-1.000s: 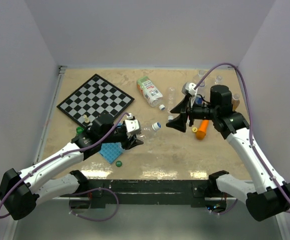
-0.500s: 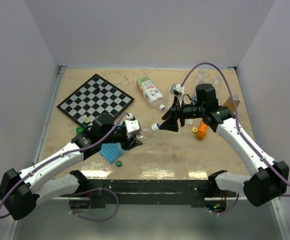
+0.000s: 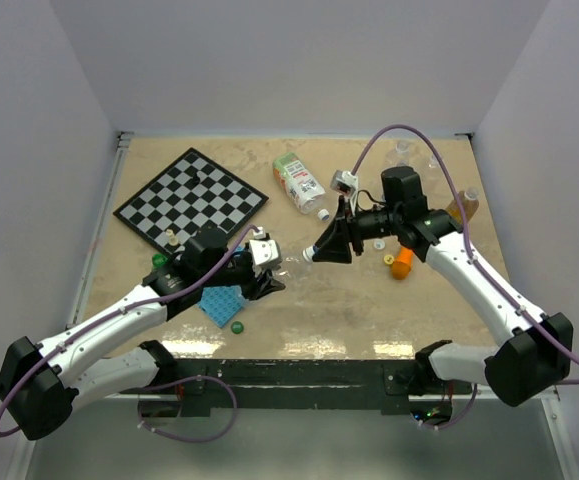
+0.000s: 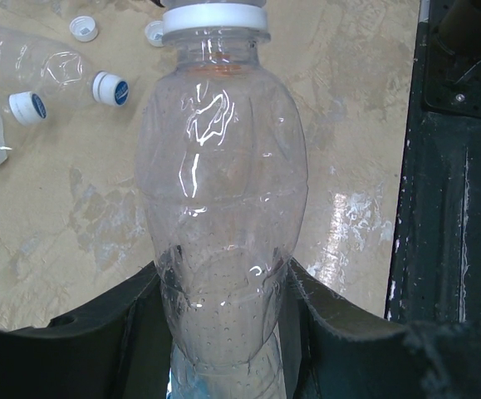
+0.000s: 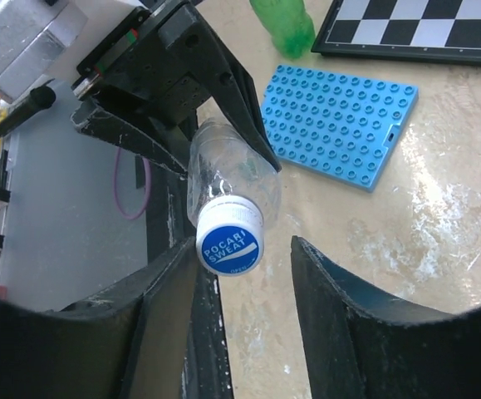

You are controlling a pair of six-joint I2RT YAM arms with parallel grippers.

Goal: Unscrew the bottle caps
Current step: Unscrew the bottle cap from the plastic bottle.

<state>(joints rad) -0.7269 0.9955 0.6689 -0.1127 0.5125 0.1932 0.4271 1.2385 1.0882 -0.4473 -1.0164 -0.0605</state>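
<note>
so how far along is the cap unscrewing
Done: a white cap lies loose. In hand: left gripper clamps the clear bottle; right gripper has jaws open around that bottle's blue cap, not gripping yet. Left: that cap, plus the labelled bottle's and another clear bottle's.

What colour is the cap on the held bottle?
The cap is blue-topped with white lettering; best in right wrist view.

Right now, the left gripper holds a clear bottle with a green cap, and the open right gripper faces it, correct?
Not green: the right wrist view shows the cap blue with a white rim. The left gripper holds the clear bottle; the open right gripper faces the cap.
</note>
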